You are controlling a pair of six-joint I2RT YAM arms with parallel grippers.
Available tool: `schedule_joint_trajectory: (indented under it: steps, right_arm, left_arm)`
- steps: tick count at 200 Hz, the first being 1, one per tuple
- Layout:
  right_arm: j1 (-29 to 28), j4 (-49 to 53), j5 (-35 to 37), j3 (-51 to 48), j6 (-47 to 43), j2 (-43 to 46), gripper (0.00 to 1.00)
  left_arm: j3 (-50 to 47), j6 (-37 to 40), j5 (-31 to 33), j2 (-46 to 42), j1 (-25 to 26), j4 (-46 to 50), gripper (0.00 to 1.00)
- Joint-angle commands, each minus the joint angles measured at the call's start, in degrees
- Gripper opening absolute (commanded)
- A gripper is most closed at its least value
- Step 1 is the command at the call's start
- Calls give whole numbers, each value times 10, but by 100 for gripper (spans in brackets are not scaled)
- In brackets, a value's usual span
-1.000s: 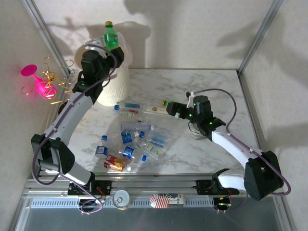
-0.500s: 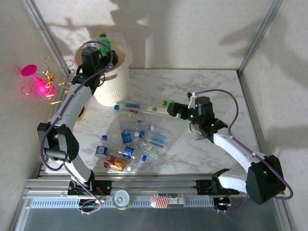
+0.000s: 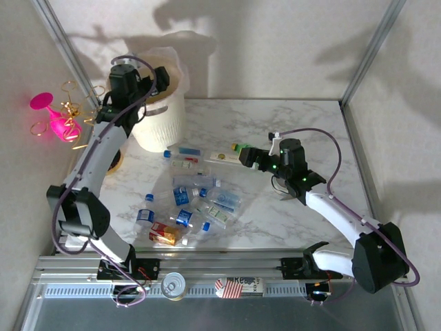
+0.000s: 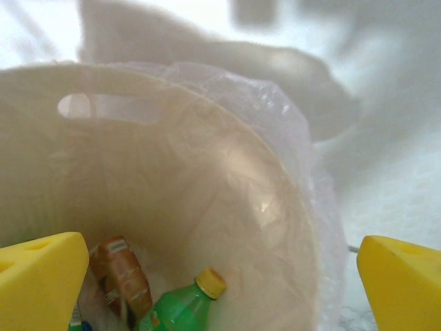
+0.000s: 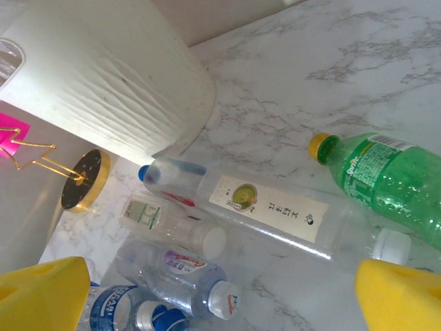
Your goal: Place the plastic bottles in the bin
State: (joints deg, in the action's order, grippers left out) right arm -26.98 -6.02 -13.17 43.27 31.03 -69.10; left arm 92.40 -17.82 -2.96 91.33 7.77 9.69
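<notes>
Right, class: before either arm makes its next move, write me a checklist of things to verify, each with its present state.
1. Left jaws open and empty above the bin: ok.
2. Yellow-capped green bottle lies inside the bin: ok.
3. Right jaws open: ok.
4. Sprite bottle on the table lies uncovered below the right jaws: ok.
5. Sprite bottle clear of the neighbouring clear bottle: cannot tell.
6. All bottles binned: not ok, loose bottles remain.

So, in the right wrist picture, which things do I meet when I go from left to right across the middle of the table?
gold round stand → blue-capped clear bottle → clear bottle with a green-circle label → green bottle with a yellow cap
</notes>
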Motion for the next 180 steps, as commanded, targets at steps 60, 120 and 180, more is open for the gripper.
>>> schedule_joint_trajectory:
  steps: [60, 120, 180]
  right_arm:
    - [2, -52, -48, 6, -17, -66, 99]
    - [-1, -74, -90, 32, 1, -137, 99]
    - [-9, -72, -98, 29, 6, -147, 99]
  left_arm:
    - [-260, -56, -21, -272, 6, 108, 100]
    - [-513, -185, -16, -453, 12, 204, 100]
    - [-564, -249, 117, -479, 21, 283, 100]
